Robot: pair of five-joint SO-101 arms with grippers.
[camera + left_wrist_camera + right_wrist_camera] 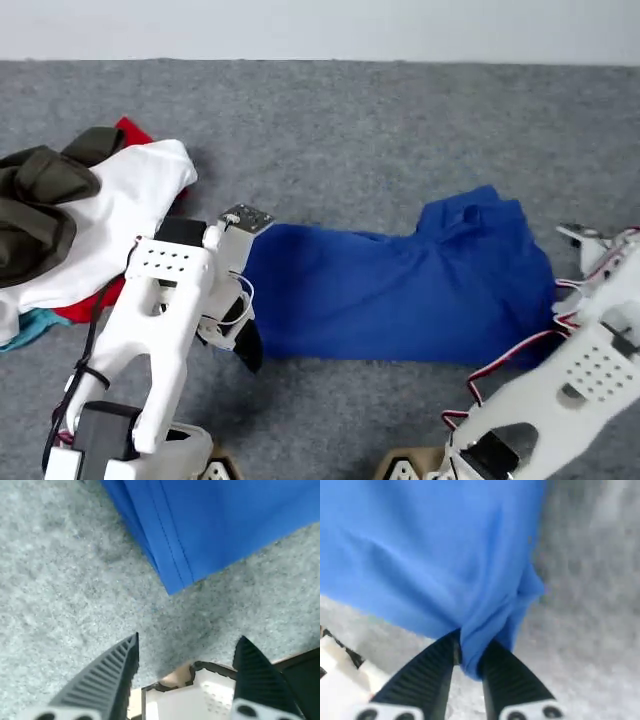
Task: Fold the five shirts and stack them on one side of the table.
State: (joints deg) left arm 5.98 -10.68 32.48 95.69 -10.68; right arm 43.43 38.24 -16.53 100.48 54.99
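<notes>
Nearest us, the bases of both arms are cut off by the lower edge of the high view. The left gripper [190, 642] hangs with its two fingers spread wide over the bare grey table [350, 120], holding nothing. The near-left corner of the blue shirt [400, 290] lies just past its tips and does not touch them.

The right gripper [469, 652] has its fingers pressed on a bunched fold at the blue shirt's edge, and the cloth drapes away from the pinch. From above, the arm's own body hides that grip at the shirt's right end.

The blue shirt lies mid-table, stretched left to right, rumpled and raised at its right end. We cannot tell sleeves from hem.

Farther back on the left lies a heap: a white shirt [120, 215], an olive shirt [35, 205] over its left side, and a red shirt [90, 300] and a teal shirt [25, 325] peeking out as slivers beneath. The heap runs off the left edge.
</notes>
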